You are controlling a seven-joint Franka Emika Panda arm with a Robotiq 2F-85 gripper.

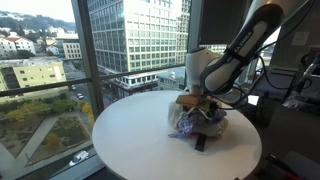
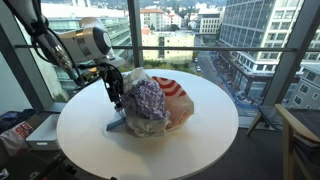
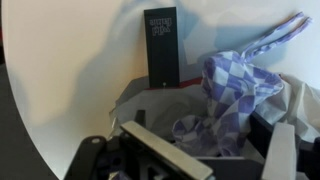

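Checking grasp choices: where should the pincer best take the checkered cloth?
Grip the raised, bunched fold at the top of the checkered cloth, coming straight down from above. It lies in a heap with its folds standing up, and the open pincer hangs just over it.

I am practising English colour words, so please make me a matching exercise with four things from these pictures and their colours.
Things:
1. checkered cloth
2. flat box
3. round table
4. crumpled bag

Colours:
A. white
B. red and white
C. black
D. purple and white

Pairs: 1-D, 2-C, 3-A, 4-B
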